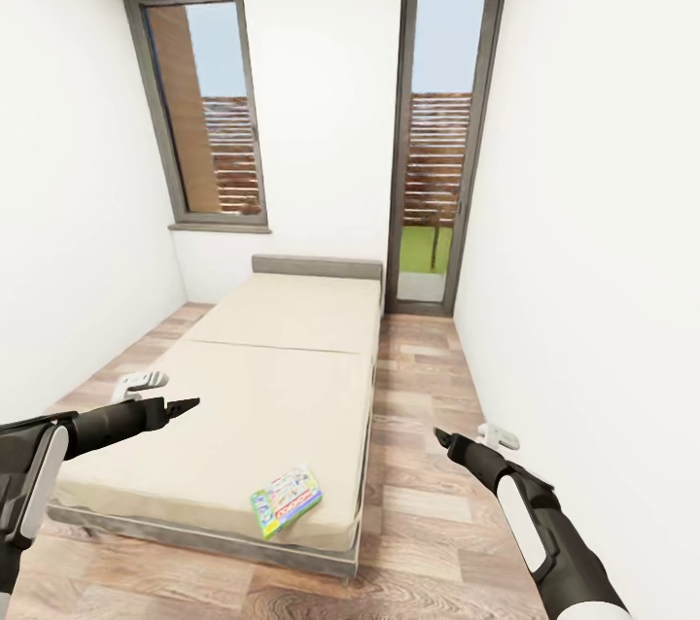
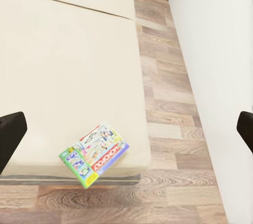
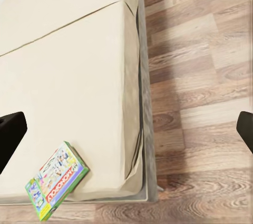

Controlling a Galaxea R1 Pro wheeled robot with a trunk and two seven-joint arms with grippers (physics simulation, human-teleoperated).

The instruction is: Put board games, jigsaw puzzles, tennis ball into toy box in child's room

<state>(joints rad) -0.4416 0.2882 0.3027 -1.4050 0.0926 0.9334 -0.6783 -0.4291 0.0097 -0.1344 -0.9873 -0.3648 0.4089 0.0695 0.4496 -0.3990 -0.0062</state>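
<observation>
Left gripper [image 1: 192, 403] hung over the near left part of the bed [image 1: 243, 406], arm stretched forward from the left edge of my head view, holding nothing. In the left wrist view its two dark fingertips [image 2: 10, 137] sat at opposite edges of the picture, so I read the jaws as spread wide. Bed was low, plain beige mattress, short grey headboard [image 1: 317, 266] at the far end against the white wall, between two tall grey-framed windows [image 1: 199, 105].

One board game [image 1: 286, 499] lay flat on the mattress at the near right corner, close to the foot edge and turned at an angle. Green-white-red box, red band with lettering I could read as "MONOPOLY" in the left wrist view [image 2: 95, 155]. Right wrist view showed the same box [image 3: 56, 180] with one corner slightly overhanging the foot edge.

Right gripper [image 1: 439, 435] hovered over the wood-plank floor [image 1: 428, 503] just right of the bed, also empty. Its fingertips [image 3: 11, 139] likewise sat at opposite edges of the right wrist view, jaws spread. Both grippers were well apart from the box.
</observation>
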